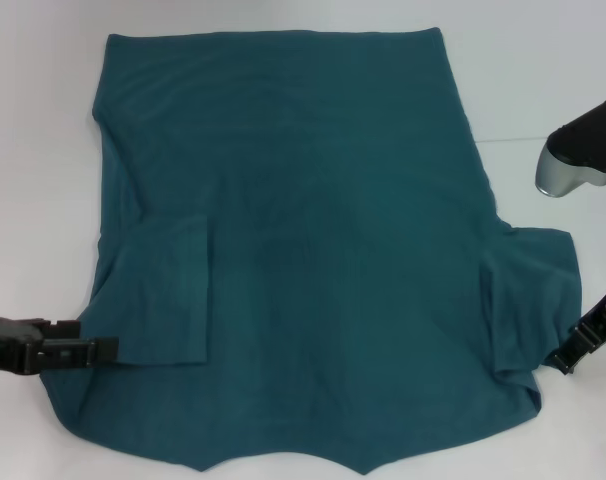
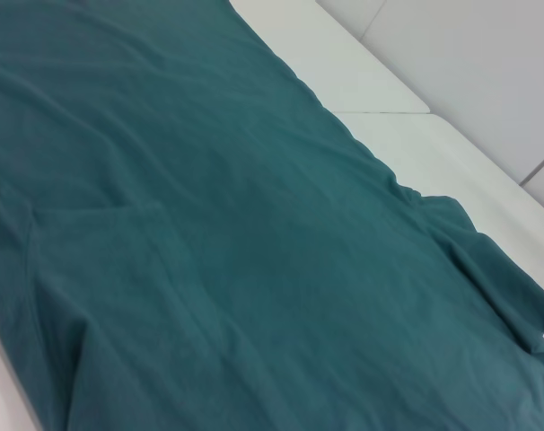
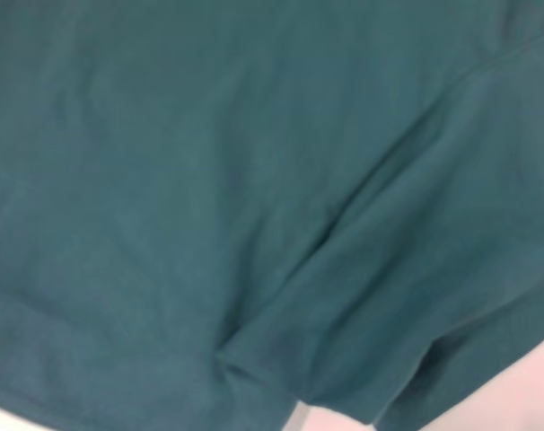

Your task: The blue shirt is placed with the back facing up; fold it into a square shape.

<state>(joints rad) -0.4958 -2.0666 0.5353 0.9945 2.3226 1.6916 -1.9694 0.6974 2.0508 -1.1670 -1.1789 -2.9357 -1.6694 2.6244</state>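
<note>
The blue shirt [image 1: 323,230] lies spread flat on the white table [image 1: 33,150], plain side up, its straight hem far from me and its neck end at the near edge. The sleeve on the left [image 1: 163,300] is folded inward over the body. The sleeve on the right [image 1: 533,290] sticks outward, with wrinkles. My left gripper [image 1: 98,351] is raised over the shirt's left edge, beside the folded sleeve. My right gripper [image 1: 568,358] is at the outer edge of the right sleeve. Teal cloth of the shirt [image 2: 209,224] fills the left wrist view, and the shirt [image 3: 209,180] fills the right wrist view.
A grey and black part of my right arm [image 1: 583,150] hangs over the table at the far right. Bare white table shows on both sides of the shirt and beyond its hem [image 2: 416,153], with a seam line across it.
</note>
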